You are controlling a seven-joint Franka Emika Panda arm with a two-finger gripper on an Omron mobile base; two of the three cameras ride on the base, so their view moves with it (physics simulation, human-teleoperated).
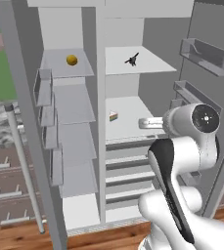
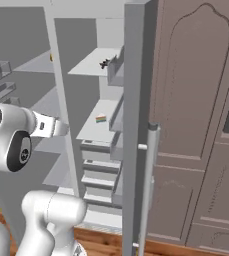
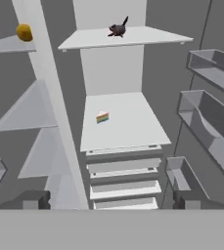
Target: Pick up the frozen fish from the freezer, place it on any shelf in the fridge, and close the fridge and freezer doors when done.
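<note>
The frozen fish (image 3: pixel 117 29), small and dark, lies on the upper shelf (image 3: pixel 147 36) of the wider right-hand compartment; it also appears as the fish (image 1: pixel 132 59) and the fish (image 2: pixel 104 63) in the base views. My gripper (image 3: pixel 110 200) is open and holds nothing. It hangs in front of the right compartment at the height of the middle shelf, well below and short of the fish. Both doors stand open: the left door (image 1: pixel 30 122) and the right door (image 1: pixel 216 97).
A rainbow cake slice (image 3: pixel 102 117) sits on the middle right shelf. A yellow round fruit (image 3: pixel 24 32) rests on the upper shelf of the narrow left compartment. Drawers (image 3: pixel 123 171) stack below. Door bins (image 3: pixel 211 117) jut in from the right. A wooden cabinet (image 2: pixel 196 125) stands beside the fridge.
</note>
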